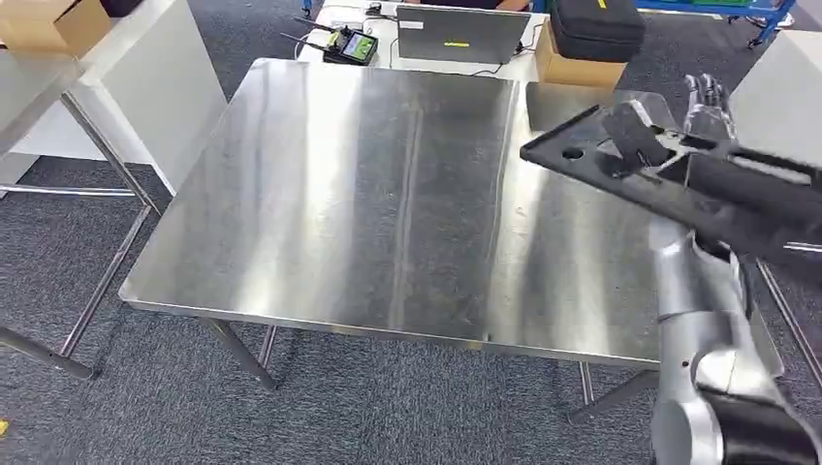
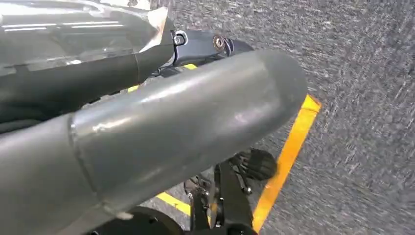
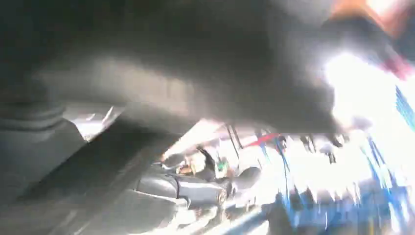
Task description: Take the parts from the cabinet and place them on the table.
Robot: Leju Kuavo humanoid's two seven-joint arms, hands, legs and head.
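Grey carpet covers the floor, and in front of me stands a steel table [image 1: 388, 194] with a shining, brushed top. Behind its far edge there is a white desk [image 1: 388, 44] with a grey laptop [image 1: 462, 36], a small device with a green screen [image 1: 352, 46], and a cardboard box [image 1: 579, 68] that carries a black case [image 1: 596, 27]. At the far left, another cardboard box [image 1: 53, 21] sits on a white table.

My right arm [image 1: 693, 320] comes up from below at the right side. My right hand [image 1: 705, 107] is raised over the right part of the steel table, and it holds a long black part [image 1: 669, 170]. This part is flat, with a round hole near its left end, and it lies almost level, slightly tilted, in the air above the table top. It does not touch the steel. I see the fingers [image 1: 708, 95] standing up behind the part, but exactly how they close on it I cannot tell, because the part hides them. In the right wrist view everything is blurred, dark at the left and glaring white at the right.

My left hand [image 2: 147, 132] hangs low beside my body, over the carpet and a yellow floor line [image 2: 288, 152]. I see the thick grey thumb, and nothing that it holds. If the other fingers are wide or closed, I cannot tell.
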